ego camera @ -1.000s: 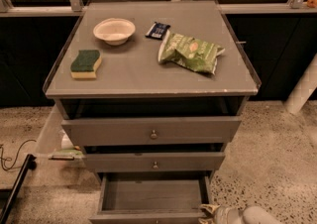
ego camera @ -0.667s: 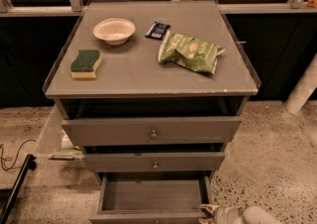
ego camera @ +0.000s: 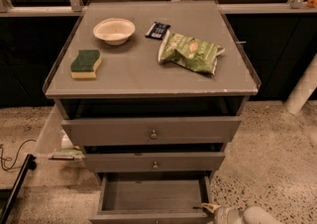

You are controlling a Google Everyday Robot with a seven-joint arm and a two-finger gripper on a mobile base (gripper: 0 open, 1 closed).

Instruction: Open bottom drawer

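The grey desk [ego camera: 148, 77] carries 4 things: a white bowl [ego camera: 114, 30] at back left, a small dark packet [ego camera: 157, 30] just right of it, a green snack bag [ego camera: 190, 53] lying flat, and a green-and-yellow sponge [ego camera: 85, 64] near the left edge. A black cable [ego camera: 11, 154] lies on the speckled floor [ego camera: 267, 153].

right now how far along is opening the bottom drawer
Done: the bottom drawer is pulled out, its grey interior open to view. In hand: the gripper sits by the drawer's front right corner. Left: probably only backing the gripper away; the drawer front is cut by the picture's edge, so full travel cannot be judged.
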